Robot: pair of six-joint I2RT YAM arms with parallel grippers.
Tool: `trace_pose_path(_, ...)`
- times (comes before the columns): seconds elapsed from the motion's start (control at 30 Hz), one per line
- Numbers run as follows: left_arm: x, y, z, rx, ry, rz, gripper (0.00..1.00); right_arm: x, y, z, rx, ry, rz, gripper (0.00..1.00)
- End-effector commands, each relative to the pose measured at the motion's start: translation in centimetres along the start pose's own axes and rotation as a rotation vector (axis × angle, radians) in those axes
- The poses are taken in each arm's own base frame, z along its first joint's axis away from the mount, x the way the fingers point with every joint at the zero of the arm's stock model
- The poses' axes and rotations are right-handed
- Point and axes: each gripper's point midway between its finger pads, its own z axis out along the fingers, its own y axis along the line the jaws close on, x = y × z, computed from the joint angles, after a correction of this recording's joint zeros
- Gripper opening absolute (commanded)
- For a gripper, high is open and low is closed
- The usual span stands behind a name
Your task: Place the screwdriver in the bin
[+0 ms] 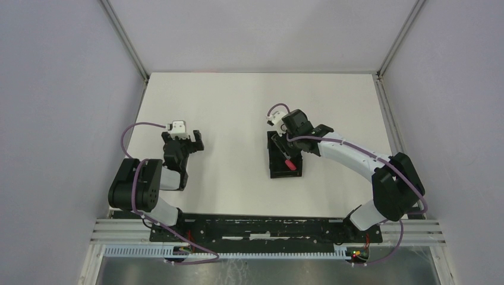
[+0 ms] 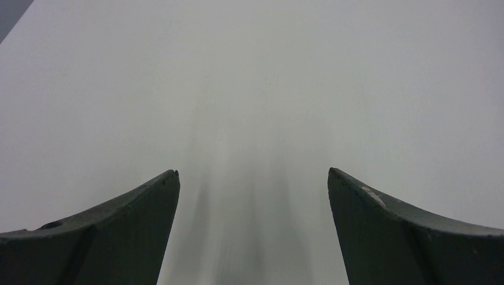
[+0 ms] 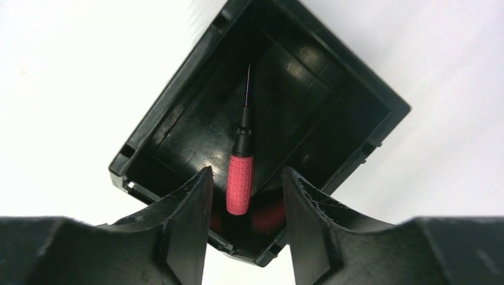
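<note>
The right end effector (image 3: 245,172) hangs over the bin (image 3: 196,119), fingers spread. The screwdriver (image 3: 239,184) sits between them inside the bin's walls, a gap showing on each side of the red handle and the thin shaft pointing away. The handle rests on the bin floor. The bin's near corner shows between the fingers. The left end effector (image 2: 252,172) is also spread, well apart to the left, over bare surface (image 1: 226,119).
</note>
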Motion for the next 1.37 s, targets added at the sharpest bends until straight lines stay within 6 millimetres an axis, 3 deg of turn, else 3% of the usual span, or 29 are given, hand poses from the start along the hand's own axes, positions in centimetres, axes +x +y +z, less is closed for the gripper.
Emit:
trace_pose_path(0.0, -1.7, 0.1, 0.4, 0.002, -0.054, 0.013, 1.0, -6.0, -0.8, -4.1, 0.038, -0.208, 0.025, 0.56)
trace_pose_path(0.07, -1.7, 0.0, 0.4, 0.003, -0.054, 0.013, 1.0, -6.8, -1.5, -5.4, 0.072, -0.247, 0.037, 0.7)
trace_pose_path(0.13, -1.7, 0.1, 0.4, 0.001, -0.054, 0.013, 1.0, -7.4, -2.3, -6.6, 0.119, -0.287, 0.053, 0.97)
trace_pose_path(0.27, -1.7, 0.1, 0.4, 0.001, -0.054, 0.013, 1.0, -7.9, -5.5, -9.5, 0.28, -0.397, 0.1, 0.98)
trace_pose_path(0.4, -1.7, 0.1, 0.4, 0.002, -0.054, 0.013, 1.0, -6.6, -9.8, -11.6, 0.41, -0.492, 0.178, 0.98)
trace_pose_path(0.53, -1.7, 0.0, 0.4, 0.003, -0.054, 0.013, 1.0, -2.9, -13.4, -11.8, 0.519, -0.548, 0.273, 0.98)
trace_pose_path(0.67, -1.7, 0.1, 0.4, 0.002, -0.054, 0.013, 1.0, 1.1, -15.5, -11.7, 0.635, -0.614, 0.345, 0.98)
trace_pose_path(0.8, -1.7, 0.0, 0.4, 0.003, -0.054, 0.013, 1.0, 6.3, -16.6, -10.6, 0.755, -0.622, 0.4, 0.98)
trace_pose_path(0.93, -1.7, 0.1, 0.5, 0.002, -0.055, 0.013, 1.0, 9.8, -16.6, -9.4, 0.802, -0.613, 0.411, 0.98)
trace_pose_path(1.1, -1.7, 0.1, 0.4, 0.001, -0.054, 0.013, 1.0, 11.5, -16.2, -8.6, 0.809, -0.594, 0.415, 0.98)
trace_pose_path(1.33, -1.7, 0.1, 0.5, -0.001, -0.054, 0.013, 1.0, 12.0, -16.1, -8.5, 0.816, -0.59, 0.423, 0.98)
